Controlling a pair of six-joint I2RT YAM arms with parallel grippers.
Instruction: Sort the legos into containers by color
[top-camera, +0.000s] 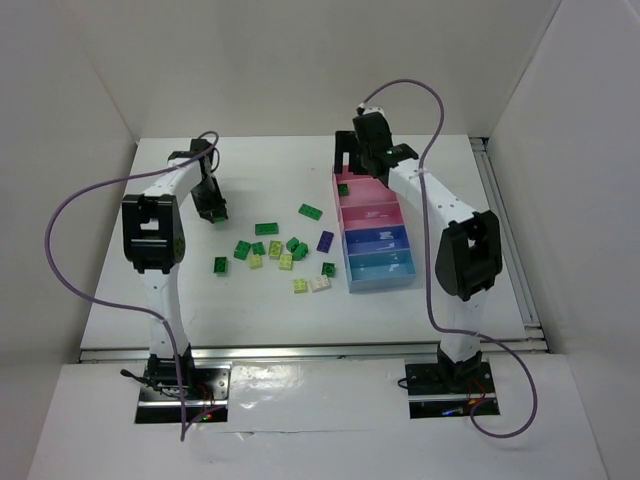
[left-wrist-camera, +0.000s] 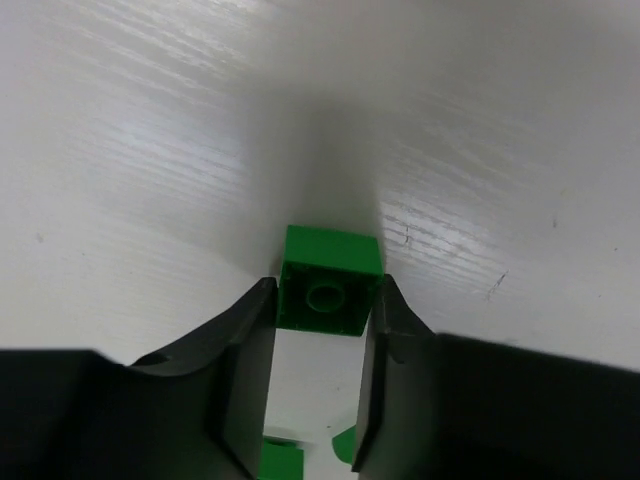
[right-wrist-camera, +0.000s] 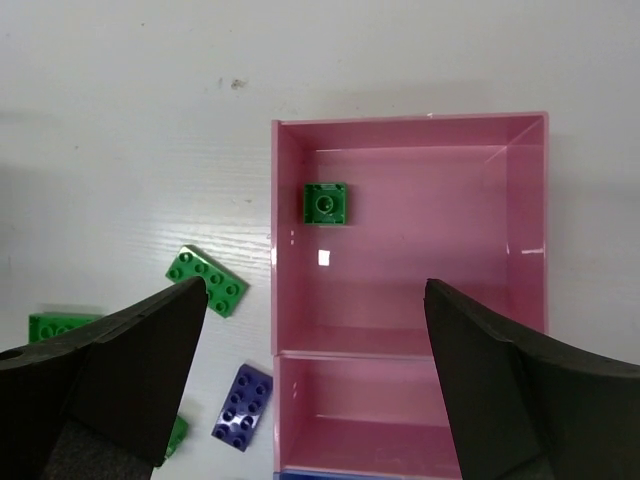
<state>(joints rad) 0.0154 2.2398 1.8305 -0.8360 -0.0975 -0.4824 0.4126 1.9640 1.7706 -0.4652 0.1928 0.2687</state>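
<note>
While most of the loose bricks (top-camera: 275, 250) lie scattered on the table (top-camera: 260, 165) between the two arms, just left of the row of bins (top-camera: 378, 265), a purple brick (right-wrist-camera: 243, 401) sits right beside the bins. Left gripper (left-wrist-camera: 330, 300) is pinched narrow on a green brick (left-wrist-camera: 332, 260), both fingers touching it. Right gripper (right-wrist-camera: 315, 290) hangs spread wide, holding nothing, over the far pink bin (right-wrist-camera: 500, 200), where a green piece (right-wrist-camera: 326, 203) lies near its left wall.
</note>
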